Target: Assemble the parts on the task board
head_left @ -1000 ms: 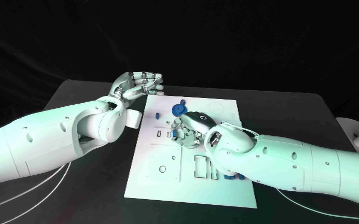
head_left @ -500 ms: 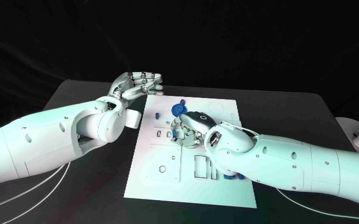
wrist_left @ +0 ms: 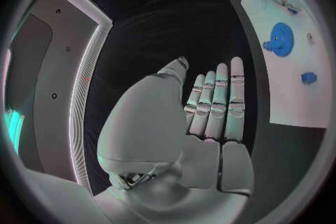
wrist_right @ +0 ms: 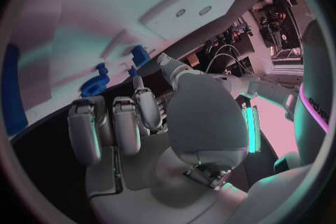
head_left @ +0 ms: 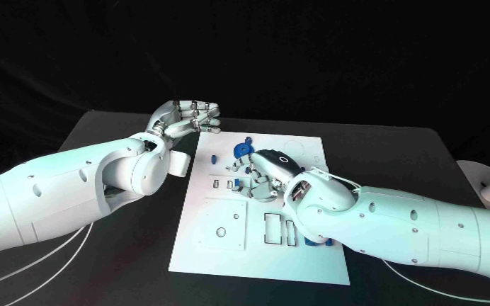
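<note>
The white task board (head_left: 219, 246) lies in the middle of the black table. A round blue part (head_left: 242, 150) sits near its far edge, with a small blue part (head_left: 214, 157) to its left. The same round part (wrist_left: 282, 39) and a small blue part (wrist_left: 308, 77) appear in the left wrist view. My right hand (head_left: 261, 173) hovers low over the board's far middle, fingers curled down and in, and I see nothing in them (wrist_right: 115, 123). My left hand (head_left: 189, 116) hangs beyond the board's far left corner, fingers straight and empty (wrist_left: 213, 103).
More blue parts (head_left: 318, 241) lie by rectangular slots at the board's right side, half hidden under my right forearm. Small blue parts (wrist_right: 94, 85) stand on the board ahead of the right hand. Bare black table surrounds the board.
My right hand has risen a little and shifted slightly to the right. The left hand has stayed where it was.
</note>
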You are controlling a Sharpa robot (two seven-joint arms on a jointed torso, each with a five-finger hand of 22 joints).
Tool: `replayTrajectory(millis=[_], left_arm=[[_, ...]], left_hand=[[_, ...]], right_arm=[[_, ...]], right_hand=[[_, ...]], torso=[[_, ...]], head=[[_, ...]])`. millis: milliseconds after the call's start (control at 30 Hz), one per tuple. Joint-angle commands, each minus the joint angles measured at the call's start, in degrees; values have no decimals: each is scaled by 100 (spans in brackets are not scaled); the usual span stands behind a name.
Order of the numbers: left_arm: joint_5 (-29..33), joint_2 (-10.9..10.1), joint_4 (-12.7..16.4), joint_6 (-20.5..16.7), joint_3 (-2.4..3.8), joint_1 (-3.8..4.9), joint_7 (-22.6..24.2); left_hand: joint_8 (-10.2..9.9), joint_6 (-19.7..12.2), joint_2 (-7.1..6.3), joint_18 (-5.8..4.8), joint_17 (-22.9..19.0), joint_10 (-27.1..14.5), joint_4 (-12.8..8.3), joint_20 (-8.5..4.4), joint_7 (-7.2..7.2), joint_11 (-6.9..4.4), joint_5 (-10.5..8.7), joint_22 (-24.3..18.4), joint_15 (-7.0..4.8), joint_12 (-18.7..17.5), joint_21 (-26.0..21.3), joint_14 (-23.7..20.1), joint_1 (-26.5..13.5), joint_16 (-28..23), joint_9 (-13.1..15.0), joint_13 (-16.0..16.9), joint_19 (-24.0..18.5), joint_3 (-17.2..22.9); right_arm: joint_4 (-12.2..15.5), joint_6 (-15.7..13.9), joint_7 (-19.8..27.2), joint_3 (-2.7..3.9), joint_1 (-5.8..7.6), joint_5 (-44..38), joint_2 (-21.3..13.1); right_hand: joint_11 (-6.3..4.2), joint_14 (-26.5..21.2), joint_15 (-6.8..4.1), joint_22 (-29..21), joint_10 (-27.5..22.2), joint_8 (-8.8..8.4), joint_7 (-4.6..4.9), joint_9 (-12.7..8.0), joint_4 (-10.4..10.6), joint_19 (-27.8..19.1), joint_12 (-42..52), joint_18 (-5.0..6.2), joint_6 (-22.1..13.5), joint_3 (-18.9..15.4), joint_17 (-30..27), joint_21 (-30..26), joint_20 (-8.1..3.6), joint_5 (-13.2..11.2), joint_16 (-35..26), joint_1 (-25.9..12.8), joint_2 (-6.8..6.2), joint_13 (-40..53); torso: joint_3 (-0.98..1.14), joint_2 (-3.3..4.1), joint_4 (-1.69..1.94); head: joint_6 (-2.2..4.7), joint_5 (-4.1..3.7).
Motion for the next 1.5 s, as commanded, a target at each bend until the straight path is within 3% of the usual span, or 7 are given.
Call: replayTrajectory(millis=[33,267,333,500,533,1067,1500], left_arm=[[-661,-6,-32,331,3,6,-626],[-2290,-1,-143,1328,4,11,-2158],[-2700,12,-146,1559,4,29,-2567],[-3586,104,-161,2074,5,138,-3545],[-3766,136,-169,2197,5,160,-3743],[-5359,922,-501,3330,-43,366,-5083],[-5541,1384,-861,3613,-180,430,-5202]], left_hand=[[63,92,10,92,121,276,29,-75,-34,-86,-19,54,-97,106,131,276,-279,176,29,54,181,-93],[496,557,162,78,1677,1271,30,-589,-374,-519,-22,831,-608,830,1544,1773,-1179,2382,333,601,1151,-474],[671,566,239,-52,3386,1329,-10,-720,-511,-591,19,1981,-685,1168,2607,2142,-1243,4114,493,908,1491,-510],[1184,360,397,-288,5181,1050,42,-778,-541,-674,18,3917,-745,2198,4199,2360,-1473,5759,992,1877,1693,-628],[1535,268,432,-327,5466,925,105,-813,-635,-736,13,4382,-853,2886,4582,2461,-1650,6003,1300,2468,1773,-757],[2306,-152,775,-528,6703,535,63,-889,-675,-803,16,5488,-883,4438,5225,2793,-1629,6969,2087,3949,2445,-884],[2455,-168,794,-573,6809,570,68,-896,-700,-821,2,5741,-893,4754,5357,2819,-1868,7052,2275,4256,2537,-1066]], right_arm=[[149,-526,1211,23,101,1115,-199],[468,103,2186,49,514,3670,-1033],[507,208,2271,51,623,4091,-1273],[552,308,2325,54,810,4702,-1718],[552,321,2324,54,838,4777,-1788],[401,379,2120,53,968,4965,-2105],[323,345,2024,53,972,4890,-2070]], right_hand=[[2,472,23,1276,-60,31,-19,-14,-6,378,-48,11,34,-5,935,-110,22,130,-42,155,51,256],[-21,411,0,1030,-315,213,-43,5,20,146,-347,108,181,58,718,-460,5,524,-145,250,125,-16],[-36,412,-13,1039,-307,277,-58,20,35,158,-337,104,200,44,718,-452,-6,662,-148,239,112,-19],[-46,415,-23,1040,-296,332,-70,34,60,162,-326,103,217,20,722,-452,-16,728,-149,211,101,-20],[-49,414,-25,1042,-295,341,-73,36,62,164,-325,102,217,19,719,-451,-18,750,-150,211,100,-21],[-57,413,-36,1036,-287,397,-77,40,67,165,-319,104,151,8,708,-464,-34,936,-160,226,77,-36],[-56,410,-36,1021,-301,414,-73,39,72,152,-338,109,121,4,690,-489,-36,1012,-169,227,67,-59]], torso=[[4,-23,-14],[32,-144,-66],[49,-183,-71],[82,-255,-78],[85,-264,-77],[169,-343,-42],[149,-311,-57]], head=[[14,1],[12,43],[-9,66],[-45,97],[-60,100],[-141,145],[-188,169]])
